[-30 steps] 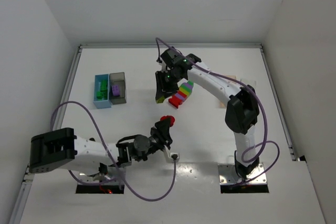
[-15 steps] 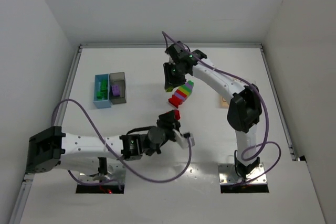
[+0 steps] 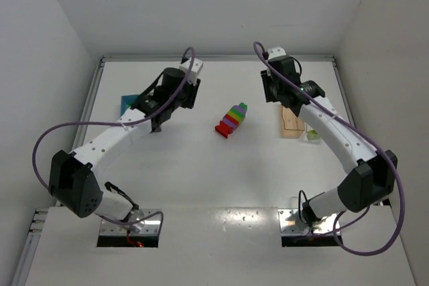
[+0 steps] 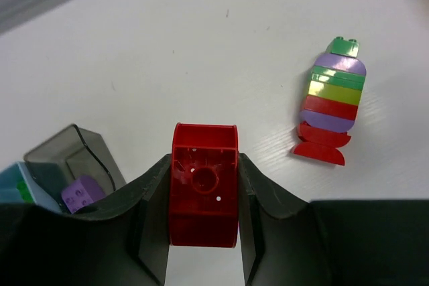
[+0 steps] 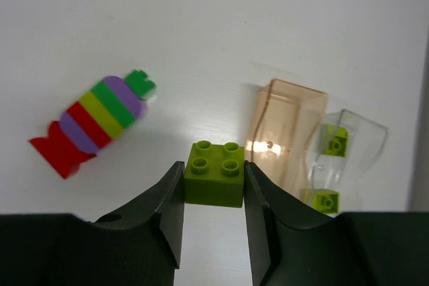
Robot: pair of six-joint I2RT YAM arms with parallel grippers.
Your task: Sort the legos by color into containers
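Count: one red brick [image 4: 204, 192] held, one green brick [image 5: 214, 173] held, one rainbow stack [image 3: 231, 120].

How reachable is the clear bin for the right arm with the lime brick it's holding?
Probably yes. The right gripper, shut on the lime brick, hangs just short of the peach bin, and the clear bin sits right beside that. Nothing lies between.
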